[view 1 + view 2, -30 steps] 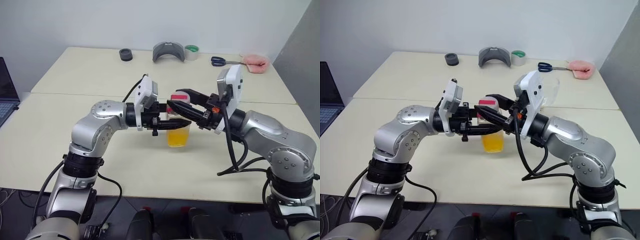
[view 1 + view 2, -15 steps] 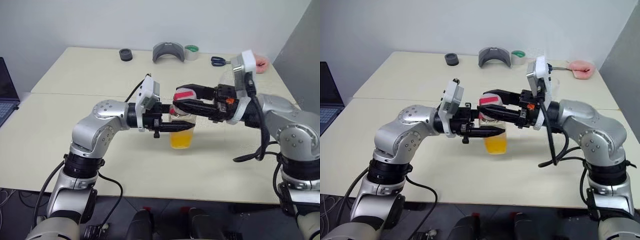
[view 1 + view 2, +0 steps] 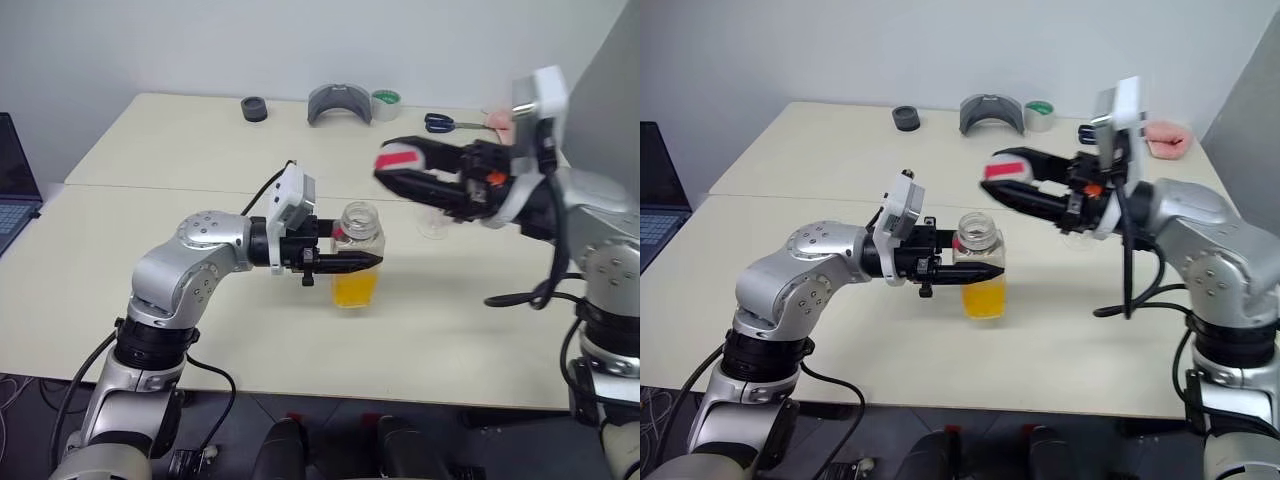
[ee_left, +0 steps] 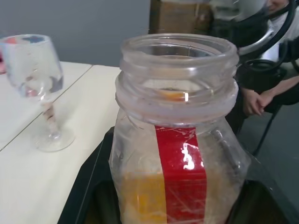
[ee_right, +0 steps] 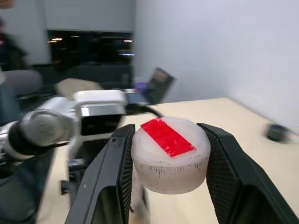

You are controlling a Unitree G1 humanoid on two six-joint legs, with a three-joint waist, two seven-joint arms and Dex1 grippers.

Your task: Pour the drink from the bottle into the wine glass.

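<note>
We see the bottle [image 3: 358,255] held upright above the pale table [image 3: 160,230], near the front middle. Its top is off and its wide mouth is open. The drink [image 3: 355,288] is orange-yellow and fills only the bottom part of the bottle. A red stripe runs down the bottle's side.

Our left gripper [image 3: 350,262] reaches in from the left, and its two black fingers are squeezed tight on the bottle's body.

Our right gripper [image 3: 405,172] is up in the air, to the right of the bottle and higher than it. Its fingers are pinched on the cap [image 5: 169,154], which is white with a red strip on top. The cap is well apart from the bottle.

The wine glass [image 4: 39,88] stands upright on the table, behind the right arm and to the right of the bottle. It looks empty.

At the far edge of the table lie a roll of tape [image 3: 384,103], scissors [image 3: 441,123] and a small black ring [image 3: 253,108].
</note>
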